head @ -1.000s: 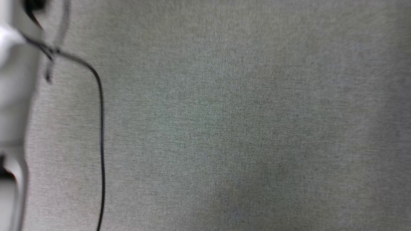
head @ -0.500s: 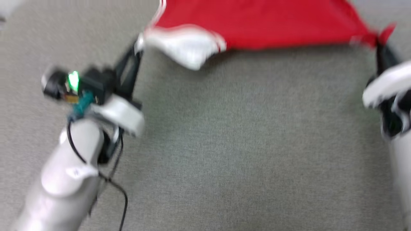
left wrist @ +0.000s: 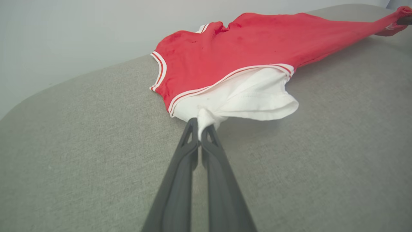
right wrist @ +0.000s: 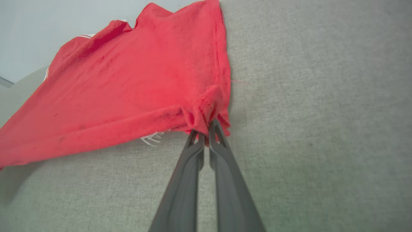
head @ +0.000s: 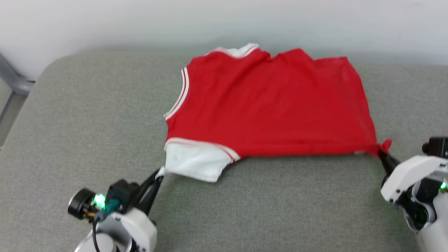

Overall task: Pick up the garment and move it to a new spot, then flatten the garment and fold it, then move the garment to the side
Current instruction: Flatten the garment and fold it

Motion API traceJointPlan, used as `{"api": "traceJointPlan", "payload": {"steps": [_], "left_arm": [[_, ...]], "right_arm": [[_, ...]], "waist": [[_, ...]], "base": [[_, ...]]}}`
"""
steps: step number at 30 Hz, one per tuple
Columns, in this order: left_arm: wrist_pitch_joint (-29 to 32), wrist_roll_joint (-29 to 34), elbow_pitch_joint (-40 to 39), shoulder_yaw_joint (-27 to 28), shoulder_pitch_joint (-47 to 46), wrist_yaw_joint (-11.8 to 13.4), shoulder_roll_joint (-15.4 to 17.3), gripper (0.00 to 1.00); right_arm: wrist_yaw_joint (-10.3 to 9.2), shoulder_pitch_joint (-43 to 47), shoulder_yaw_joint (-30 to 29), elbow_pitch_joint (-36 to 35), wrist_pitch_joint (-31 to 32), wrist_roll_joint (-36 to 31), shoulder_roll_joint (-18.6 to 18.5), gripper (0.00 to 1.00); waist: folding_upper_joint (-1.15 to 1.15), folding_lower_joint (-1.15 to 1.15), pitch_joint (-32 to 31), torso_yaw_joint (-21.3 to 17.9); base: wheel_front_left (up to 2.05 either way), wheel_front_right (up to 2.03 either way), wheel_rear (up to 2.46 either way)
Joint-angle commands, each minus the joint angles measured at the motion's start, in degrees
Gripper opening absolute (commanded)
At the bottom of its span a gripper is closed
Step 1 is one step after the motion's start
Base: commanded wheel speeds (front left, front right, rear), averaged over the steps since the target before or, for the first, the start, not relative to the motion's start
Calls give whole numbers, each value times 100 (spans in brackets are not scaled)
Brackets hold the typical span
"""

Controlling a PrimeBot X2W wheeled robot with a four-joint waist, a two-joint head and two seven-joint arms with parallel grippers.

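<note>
Since half a second ago the head camera has swung upward: the whole picture has shifted, and the blur has cleared.

Item 1: red jersey garment (head: 273,105) (left wrist: 241,48) (right wrist: 128,80) with white short sleeves and white-and-red striped trim. It is spread on the far half of the bench, red face up. One white sleeve (head: 239,50) is at the bench's far edge, and the other white sleeve (head: 192,162) (left wrist: 244,100) is toward the bench's near left. The garment's near edge is drawn taut between the two tools and lifts slightly off the bench, with shadow beneath it.

Item 2: grey woven-fabric padded bench (head: 87,115) (left wrist: 322,145) (right wrist: 322,129) with a rounded far-left corner.

Item 3: left tool (head: 160,173) (left wrist: 199,129), two long dark fingers on a white arm, over the bench's near left. The fingers are pressed together, clamped on a pinch of the white sleeve's corner. A green light (head: 99,200) glows on its wrist.

Item 4: right tool (head: 381,154) (right wrist: 206,130), over the bench's near right. Its fingers are together, clamped on the garment's bunched red hem corner.

Item 5: pale wall (head: 210,21) behind the bench's far edge.

Item 6: grey metal frame (head: 14,84) just off the bench's far-left corner.
</note>
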Motion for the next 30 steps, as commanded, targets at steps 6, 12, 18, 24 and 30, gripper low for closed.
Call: {"api": "traceJointPlan", "payload": {"steps": [6, 12, 18, 24, 30], "left_arm": [[150, -101, -265, -157, 709, -12, 239, 0], [363, -274, -615, -289, 1343, -49, 412, 0], [641, -365, -1267, -377, 2063, 109, 739, 0], [923, -600, -1883, -422, 2705, 150, 1088, 0], [945, -676, -2276, -345, 2920, 271, 1239, 0]], "right_arm": [[-7, 742, 73, -286, 730, 433, -183, 0], [-8, 1476, 174, -801, 1496, 853, -482, 0], [-7, 2149, 239, -1578, 2140, 1245, -769, 0], [-7, 2925, 143, -2333, 2710, 1478, -993, 0], [-7, 3476, -112, -3087, 3074, 1605, -998, 0]], "waist": [[-1, 2, -457, 5], [-1, 2, -789, 24], [-1, 2, -987, 9], [-1, 2, -1072, 41], [-1, 2, -1040, 59]], "base": [[0, 0, 0], [0, 0, 0], [0, 0, 0], [0, 0, 0], [0, 0, 0]]}}
